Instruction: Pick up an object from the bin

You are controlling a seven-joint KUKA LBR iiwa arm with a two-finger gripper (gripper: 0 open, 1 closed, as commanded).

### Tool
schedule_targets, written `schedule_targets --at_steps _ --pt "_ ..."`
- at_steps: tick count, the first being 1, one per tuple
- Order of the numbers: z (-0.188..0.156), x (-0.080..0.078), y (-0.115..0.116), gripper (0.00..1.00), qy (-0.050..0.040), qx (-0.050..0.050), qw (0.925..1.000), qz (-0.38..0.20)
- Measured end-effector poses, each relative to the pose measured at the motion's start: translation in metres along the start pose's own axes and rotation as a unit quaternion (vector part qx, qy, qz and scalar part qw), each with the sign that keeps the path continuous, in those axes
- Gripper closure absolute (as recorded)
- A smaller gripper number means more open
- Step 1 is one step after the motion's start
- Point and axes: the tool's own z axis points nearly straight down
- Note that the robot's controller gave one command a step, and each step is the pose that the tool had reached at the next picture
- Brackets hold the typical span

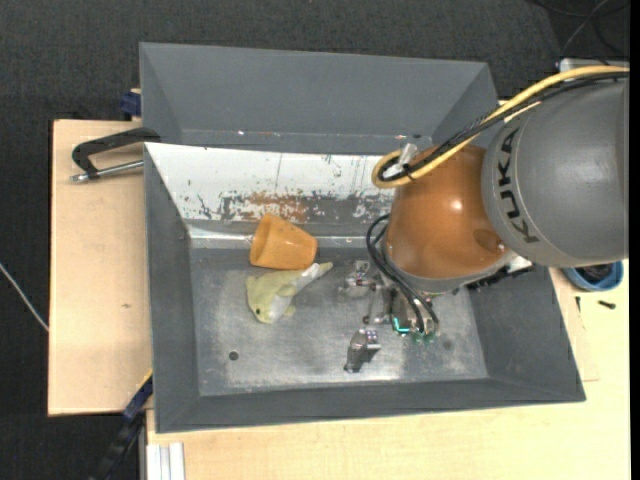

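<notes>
in the grey metal bin, a pale yellow-green crumpled soft thing is seen left of the middle, and an orange plastic cup is laid on its side just behind it, near the back wall. to their right the gripper is held low over bare floor, apart from both; whether it is open or closed cannot be told.

Orange cup, pale toy (just beside)

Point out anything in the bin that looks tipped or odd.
The orange cup lies tipped on its side near the back wall of the bin; a pale crumpled thing lies beside it. Nothing looks spilled.
</notes>
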Motion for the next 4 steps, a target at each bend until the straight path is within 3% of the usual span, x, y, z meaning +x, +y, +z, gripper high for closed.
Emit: schedule_targets --at_steps 1,2,3,4 --pt "0.008 -0.074 0.012 0.00 -0.0086 -0.001 0.9976 0.068" --pt "0.057 -0.096 0.036 0.00 -0.0124 0.000 0.9920 0.126" --pt "0.051 -0.057 0.090 0.00 -0.0041 0.000 0.9989 -0.047" --pt "0.051 -0.058 0.088 1.00 -0.0045 0.000 0.9990 -0.045"
